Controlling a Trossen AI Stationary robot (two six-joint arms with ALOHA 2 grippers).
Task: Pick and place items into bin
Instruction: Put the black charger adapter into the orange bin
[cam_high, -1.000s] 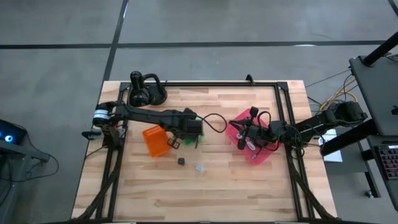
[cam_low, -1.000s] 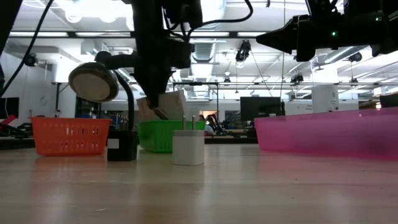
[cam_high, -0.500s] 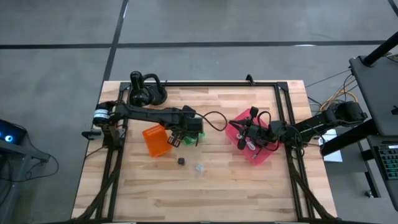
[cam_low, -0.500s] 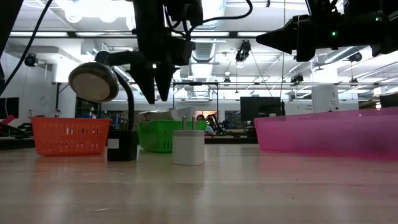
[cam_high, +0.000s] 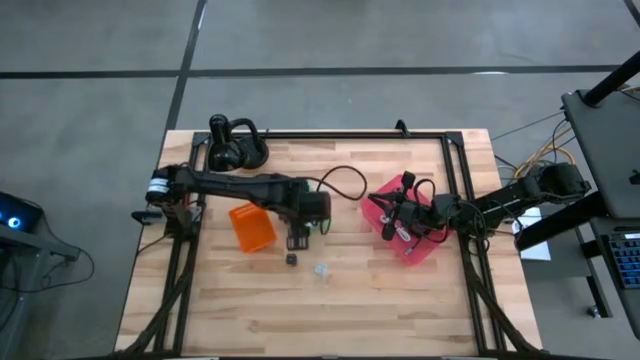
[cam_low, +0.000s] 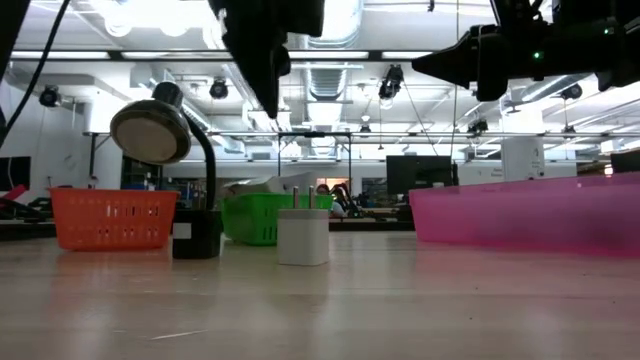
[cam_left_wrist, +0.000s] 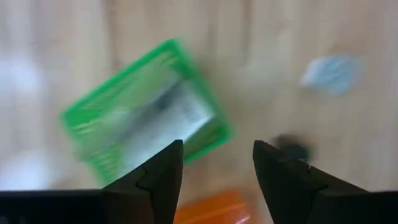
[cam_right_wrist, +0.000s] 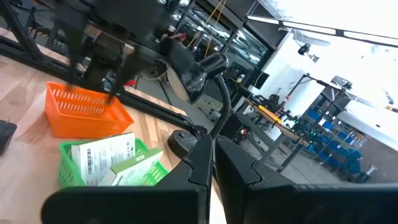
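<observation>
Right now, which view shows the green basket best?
The right wrist view: the green basket is sharp there, with white boxes visible inside. The left wrist view shows it from above but smeared. The low view gives only its side wall. In the high view the left arm hides nearly all of it.

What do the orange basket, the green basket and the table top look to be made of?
The orange basket looks like moulded plastic: a fine open lattice wall and an even bright colour. The green basket seems the same sort of plastic, with slatted mesh sides; it holds what look like printed cardboard boxes. The table top appears to be wood, pale planks with visible grain and a light sheen.
</observation>
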